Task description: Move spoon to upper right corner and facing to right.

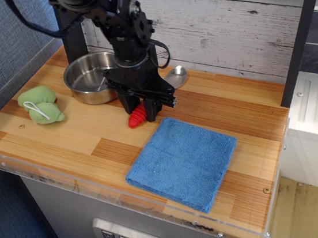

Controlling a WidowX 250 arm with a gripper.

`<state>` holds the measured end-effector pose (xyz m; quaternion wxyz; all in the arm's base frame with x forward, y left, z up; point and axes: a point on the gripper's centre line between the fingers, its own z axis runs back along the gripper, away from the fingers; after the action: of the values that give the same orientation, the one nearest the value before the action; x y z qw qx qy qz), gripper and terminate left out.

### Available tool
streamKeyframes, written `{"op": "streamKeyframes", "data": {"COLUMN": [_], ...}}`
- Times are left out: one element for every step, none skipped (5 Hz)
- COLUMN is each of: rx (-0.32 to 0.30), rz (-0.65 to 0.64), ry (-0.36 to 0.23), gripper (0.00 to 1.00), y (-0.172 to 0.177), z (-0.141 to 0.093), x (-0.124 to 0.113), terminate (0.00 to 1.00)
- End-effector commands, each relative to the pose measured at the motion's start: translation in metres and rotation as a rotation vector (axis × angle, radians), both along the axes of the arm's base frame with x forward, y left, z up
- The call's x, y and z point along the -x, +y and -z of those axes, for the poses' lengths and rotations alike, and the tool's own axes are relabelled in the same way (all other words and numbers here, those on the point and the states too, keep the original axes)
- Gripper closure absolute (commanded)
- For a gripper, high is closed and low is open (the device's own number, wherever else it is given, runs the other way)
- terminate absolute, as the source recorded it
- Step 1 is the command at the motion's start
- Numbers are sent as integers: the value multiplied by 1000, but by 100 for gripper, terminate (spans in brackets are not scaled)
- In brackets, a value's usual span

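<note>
The spoon lies on the wooden tabletop just right of the pan. Its red ribbed handle points toward the front left and its silver bowl toward the back right. My gripper stands straight down over the handle's middle. Its black fingers are drawn in against both sides of the handle and hide that part. The upper right corner of the table is bare wood, well to the right of the gripper.
A steel pan stands at the back left, close behind the gripper. A green soft toy lies at the left. A blue cloth lies front centre, just below the handle tip. A white plank wall backs the table.
</note>
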<state>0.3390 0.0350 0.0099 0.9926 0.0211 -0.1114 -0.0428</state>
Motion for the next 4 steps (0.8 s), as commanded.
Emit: {"op": "streamKeyframes", "data": {"rx": [-26,-60,-99,-123], "rz": [41,63,105,234], "ry": [3,-3,-24,-30], "gripper": [100,100,100,100], "y": [-6,-8,-9,-14], "z": [-10,-26,-53,-73], "x": [3,5,9,11], "terminate": [0,0,0,0]}}
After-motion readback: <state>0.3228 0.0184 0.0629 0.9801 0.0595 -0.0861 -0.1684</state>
